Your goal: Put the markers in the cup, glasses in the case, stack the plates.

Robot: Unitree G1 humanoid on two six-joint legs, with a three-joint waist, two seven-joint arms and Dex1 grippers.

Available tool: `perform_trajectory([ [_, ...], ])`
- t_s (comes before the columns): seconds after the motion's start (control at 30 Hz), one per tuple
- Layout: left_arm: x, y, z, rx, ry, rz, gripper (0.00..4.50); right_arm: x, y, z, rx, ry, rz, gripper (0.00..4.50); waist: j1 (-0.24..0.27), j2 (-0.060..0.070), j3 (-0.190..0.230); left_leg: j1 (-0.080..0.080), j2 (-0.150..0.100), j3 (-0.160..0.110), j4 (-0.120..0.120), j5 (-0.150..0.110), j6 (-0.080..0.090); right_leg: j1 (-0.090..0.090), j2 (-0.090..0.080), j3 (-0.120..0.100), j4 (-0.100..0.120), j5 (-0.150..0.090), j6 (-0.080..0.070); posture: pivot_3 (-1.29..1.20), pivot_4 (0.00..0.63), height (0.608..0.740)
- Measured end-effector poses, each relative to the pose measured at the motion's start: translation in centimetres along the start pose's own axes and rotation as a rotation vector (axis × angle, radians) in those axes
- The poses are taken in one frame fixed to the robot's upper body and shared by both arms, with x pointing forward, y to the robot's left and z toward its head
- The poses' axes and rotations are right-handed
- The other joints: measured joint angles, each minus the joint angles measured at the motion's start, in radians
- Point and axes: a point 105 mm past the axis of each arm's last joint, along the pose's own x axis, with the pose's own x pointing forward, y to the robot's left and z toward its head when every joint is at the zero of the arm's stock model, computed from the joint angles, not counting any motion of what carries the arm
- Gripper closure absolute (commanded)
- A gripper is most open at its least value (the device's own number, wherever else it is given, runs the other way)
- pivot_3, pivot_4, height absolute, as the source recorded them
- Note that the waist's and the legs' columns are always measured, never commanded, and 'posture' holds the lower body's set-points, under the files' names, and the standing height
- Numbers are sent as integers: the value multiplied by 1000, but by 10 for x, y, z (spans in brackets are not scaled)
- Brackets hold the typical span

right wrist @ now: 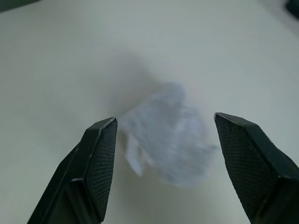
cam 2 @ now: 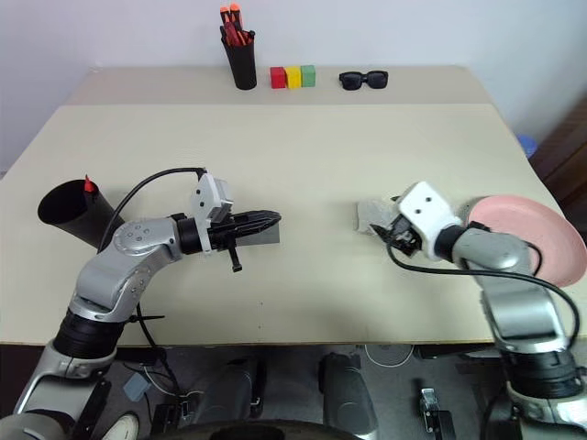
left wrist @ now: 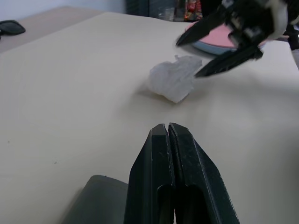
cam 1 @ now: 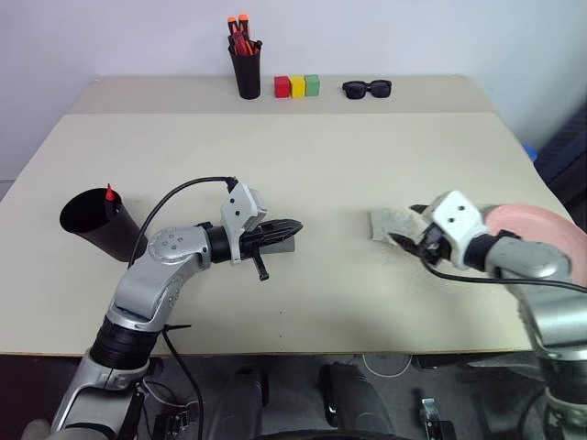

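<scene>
The beige desk (cam 1: pixel 303 174) carries everything. At its right edge lies the salmon pink plate (cam 1: pixel 541 229), partly under the right arm; a light blue rim shows just beneath it in the left wrist view, so the plates look stacked, though this cannot be told for sure. At the left edge the wide black cup (cam 1: pixel 96 223) stands upright, with a red marker tip (cam 1: pixel 109 192) showing at its rim. Near the middle, the grey case (cam 2: pixel 266 236) lies closed under the left gripper (cam 1: pixel 292 226), whose fingers are pressed together with nothing between them, just above the lid. A crumpled white tissue (cam 1: pixel 389 224) sits on the desk just left of the plate. The right gripper (right wrist: pixel 163 154) hangs over it with fingers spread wide on either side, not touching it. Along the far edge stand a black pen holder (cam 1: pixel 246 69) with orange-tipped pens, three coloured blocks (cam 1: pixel 296 86) and black sunglasses (cam 1: pixel 367 88).
</scene>
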Motion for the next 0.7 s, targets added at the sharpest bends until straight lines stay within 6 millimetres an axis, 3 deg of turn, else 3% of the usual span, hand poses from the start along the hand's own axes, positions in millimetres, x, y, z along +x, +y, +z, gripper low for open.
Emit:
perform_trajectory([
  [0.1, -1, -1, 0, 3, -1, 5, 4500, 12, -4, -14, 17, 45, -45, 1154, 2, 0, 0, 0, 0, 0, 0, 0, 0, 0, 0, 0, 0, 0, 0, 0, 150, 740],
  [0.2, -3, -3, -2, -4, 1, 18, 4500, 16, -10, -26, 29, 80, -90, 2499, 1, 0, 0, 0, 0, 0, -1, 0, 0, 0, -1, 0, 0, 0, 0, 0, 150, 740],
  [0.33, -4, -5, -3, -8, 1, 25, 4500, 14, -9, -22, 26, 65, -91, 4464, 1, 0, 0, 0, 0, -1, -1, 0, 0, 0, 0, 0, 0, 0, 0, 0, 150, 740],
  [0.47, -4, -6, -2, -8, -1, 27, 4500, -4, -24, -19, 19, 63, -165, 4464, 3, 0, 0, 0, 0, 0, 0, 0, 0, 0, 0, 0, 0, 0, 0, 0, 150, 740],
  [0.6, -4, -6, -2, -9, -1, 23, 4500, -53, -69, -36, 7, 158, -366, 4464, 8, 0, 0, -1, -1, 0, 0, 0, 0, 1, -1, 0, -1, 0, 0, 0, 150, 740],
  [0.7, -1, -7, -2, -9, -3, 1, 4500, -93, -92, -57, 5, 270, -490, 4464, 4, 0, 0, 0, -1, 0, -1, 0, 0, 1, -1, 0, -1, 0, 0, 0, 150, 740],
])
